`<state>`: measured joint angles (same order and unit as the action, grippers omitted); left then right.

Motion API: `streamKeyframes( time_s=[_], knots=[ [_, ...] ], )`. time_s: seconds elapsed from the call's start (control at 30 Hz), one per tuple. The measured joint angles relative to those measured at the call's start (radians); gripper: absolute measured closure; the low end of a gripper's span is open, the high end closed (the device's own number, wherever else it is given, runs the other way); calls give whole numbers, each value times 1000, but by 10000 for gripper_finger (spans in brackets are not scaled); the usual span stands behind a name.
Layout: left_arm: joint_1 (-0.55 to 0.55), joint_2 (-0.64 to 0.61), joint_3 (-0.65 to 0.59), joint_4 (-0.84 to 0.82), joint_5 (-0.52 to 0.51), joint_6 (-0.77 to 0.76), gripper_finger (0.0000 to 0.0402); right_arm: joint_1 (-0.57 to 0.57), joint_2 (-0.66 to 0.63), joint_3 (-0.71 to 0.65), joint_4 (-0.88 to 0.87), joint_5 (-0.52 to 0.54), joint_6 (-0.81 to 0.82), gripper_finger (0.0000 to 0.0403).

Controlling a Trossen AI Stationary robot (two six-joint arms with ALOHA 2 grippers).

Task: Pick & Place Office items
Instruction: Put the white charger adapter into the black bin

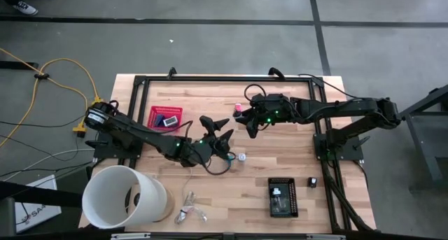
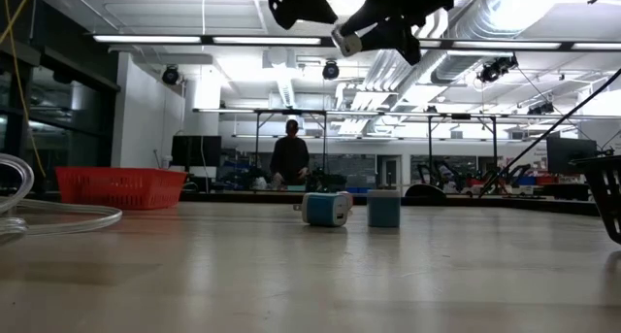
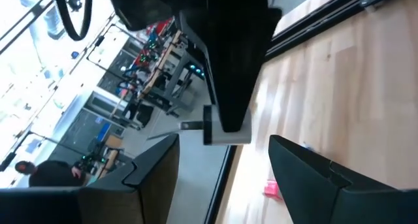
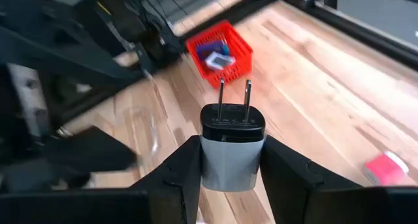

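The right gripper (image 4: 230,160) clenched a plug adapter (image 4: 232,149) above the counter (image 1: 280,163). The left gripper (image 1: 220,131) stood released beside it, a red basket (image 4: 220,52) beyond.

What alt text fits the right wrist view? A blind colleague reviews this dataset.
The right gripper holds a black-and-white plug charger, prongs pointing away, above a wooden table. Beyond it sits a red basket holding small items, and a pink block lies off to one side.
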<state>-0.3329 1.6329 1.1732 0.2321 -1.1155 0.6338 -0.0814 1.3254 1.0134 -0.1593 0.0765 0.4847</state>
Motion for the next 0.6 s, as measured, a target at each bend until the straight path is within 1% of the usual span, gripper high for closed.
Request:
streamKeyframes(
  time_s=[0.17, 0.33, 0.5, 0.6],
  knots=[
    [-29, 0, 0, -43, -9, -32, 175, 0, -15, 0, -61, -3, 9, 278],
    [-33, 0, 0, -108, -17, -80, 175, 0, -75, 0, -126, -36, 41, 278],
    [-29, 0, 0, -158, -16, -127, 175, 11, -176, 1, -257, -121, 81, 278],
    [-29, 0, 0, -160, -16, -133, 175, 42, -214, 1, -365, -130, 97, 278]
  ],
)
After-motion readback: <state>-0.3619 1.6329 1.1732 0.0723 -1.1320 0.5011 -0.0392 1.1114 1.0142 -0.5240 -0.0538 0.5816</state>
